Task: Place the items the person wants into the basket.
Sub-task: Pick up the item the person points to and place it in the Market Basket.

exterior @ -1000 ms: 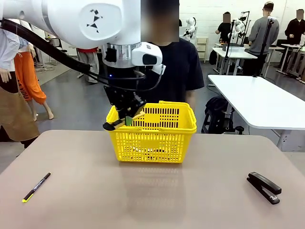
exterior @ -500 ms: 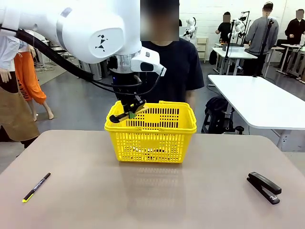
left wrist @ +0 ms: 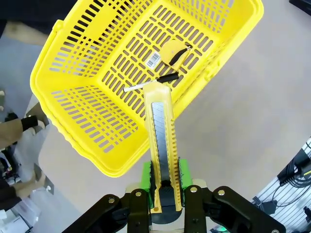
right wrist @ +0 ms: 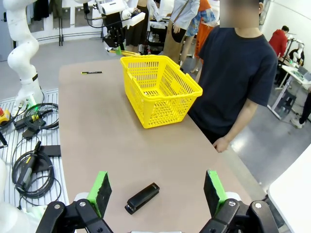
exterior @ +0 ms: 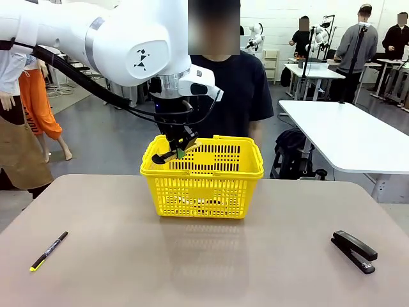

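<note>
Hidden: in the front view the slim yellow utility knife with black end (exterior: 167,154) was only partly covered by the left gripper (exterior: 179,148), its dark end poking out leftward and yellow body showing to the right.
Knife: clamped between the left gripper's (left wrist: 164,180) green pads (left wrist: 145,175), held over the near-left rim of the yellow plastic lattice shopping basket (exterior: 203,190).
Basket contents: a small yellow-and-black tape measure (left wrist: 175,52) and a white marker with black cap (left wrist: 150,83) lay on the floor.
Right gripper: its (right wrist: 158,191) jaws stood wide apart, holding nothing, above the black stapler (right wrist: 142,197).
Around: a thin black pen with yellow tip (exterior: 48,251) lay near left; the person in the dark T-shirt (exterior: 233,89) stood behind the basket.
Change: the left gripper had sunk slightly and shifted right, farther over the basket.
</note>
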